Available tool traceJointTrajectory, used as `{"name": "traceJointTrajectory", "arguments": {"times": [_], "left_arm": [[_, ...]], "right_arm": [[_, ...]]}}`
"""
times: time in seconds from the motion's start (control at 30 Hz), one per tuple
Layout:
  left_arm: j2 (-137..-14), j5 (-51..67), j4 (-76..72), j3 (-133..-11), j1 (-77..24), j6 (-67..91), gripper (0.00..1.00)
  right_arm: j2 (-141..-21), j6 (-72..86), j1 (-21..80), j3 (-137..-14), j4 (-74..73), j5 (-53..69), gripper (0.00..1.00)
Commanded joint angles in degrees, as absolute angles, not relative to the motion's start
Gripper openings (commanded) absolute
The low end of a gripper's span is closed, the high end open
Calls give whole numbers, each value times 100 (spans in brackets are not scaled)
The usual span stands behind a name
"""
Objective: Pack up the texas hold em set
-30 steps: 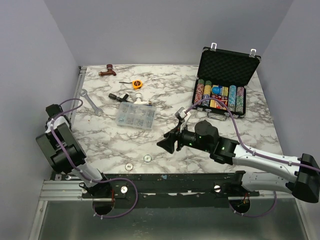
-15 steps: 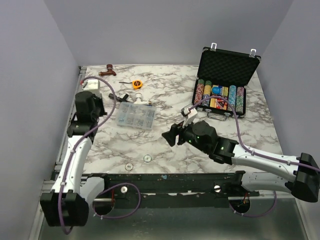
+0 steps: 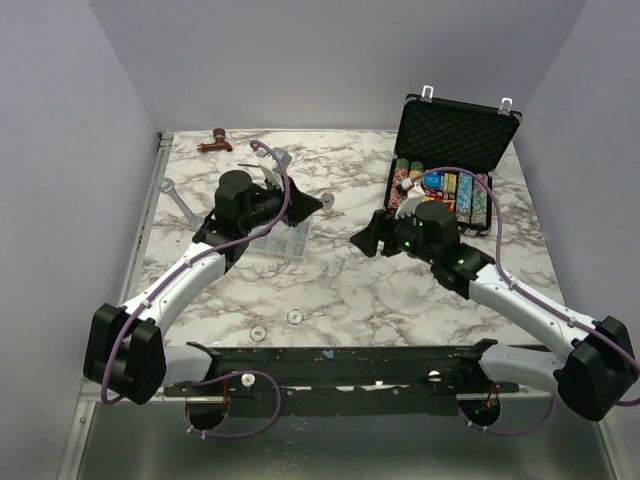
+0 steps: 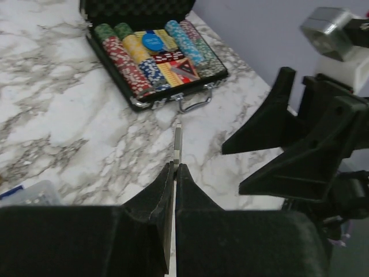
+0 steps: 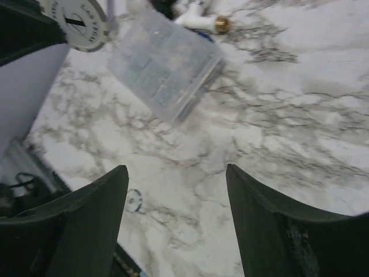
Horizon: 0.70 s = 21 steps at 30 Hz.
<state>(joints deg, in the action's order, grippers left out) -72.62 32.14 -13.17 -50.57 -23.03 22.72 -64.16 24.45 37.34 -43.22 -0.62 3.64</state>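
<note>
The black case (image 3: 458, 128) stands open at the back right, lid up, with rows of coloured chips (image 3: 440, 193) inside; it also shows in the left wrist view (image 4: 151, 52). My left gripper (image 3: 318, 203) is shut on a white disc, seen edge-on in the left wrist view (image 4: 177, 144) and face-on in the right wrist view (image 5: 78, 20). It hovers above the table's middle, left of the case. My right gripper (image 3: 364, 238) is open and empty (image 5: 176, 170), just in front of the case. Two loose discs (image 3: 295, 317) (image 3: 258, 333) lie near the front edge.
A clear compartment box (image 3: 283, 238) lies under my left arm and shows in the right wrist view (image 5: 167, 63). A wrench (image 3: 180, 200) and a red-brown fitting (image 3: 215, 142) lie at the back left. A white pipe fitting (image 5: 199, 20) sits behind the box.
My left arm has swung from the far left edge to the table's middle, over the clear box. My right gripper has moved back and right, toward the case.
</note>
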Motion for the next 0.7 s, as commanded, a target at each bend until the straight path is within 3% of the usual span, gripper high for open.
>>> {"name": "traceJointTrajectory", "arguments": {"times": [0.0,0.17,0.3,0.67], "left_arm": [[-7165,4104,-1924,-5148,-2604,3255,0],[-6877,4076,-1682,-5118,-2921,3387,0],[-6982,4425,-1496,-5265,-2948,3603,0],[-7119,4872,-1940,-5214,-2962,4058,0]], "right_arm": [[-6658,3132,3480,-4618,708,2685,73],[-7113,4363,2432,-4367,2539,4649,72],[-7216,4856,2228,-4178,3727,5760,70],[-7676,6129,2021,-3976,5665,6187,55]]}}
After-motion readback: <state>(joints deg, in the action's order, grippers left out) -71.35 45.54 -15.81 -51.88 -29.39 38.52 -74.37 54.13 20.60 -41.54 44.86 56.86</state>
